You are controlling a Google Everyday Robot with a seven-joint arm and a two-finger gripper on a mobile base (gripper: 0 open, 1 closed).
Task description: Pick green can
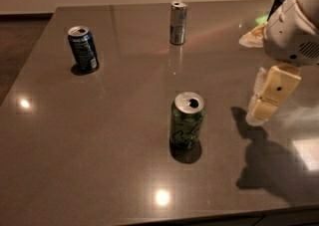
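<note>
The green can (187,120) stands upright near the middle of the dark table (99,160), with pale scribbled lettering and an opened silver top. My gripper (260,113) hangs at the right side of the table, to the right of the can and apart from it, pointing down toward the tabletop. It holds nothing that I can see. Its shadow falls on the table to the right of the can.
A blue can (83,49) stands at the back left. A taller slim silver can (178,22) stands at the back middle. A dark object lies at the back right, behind my arm.
</note>
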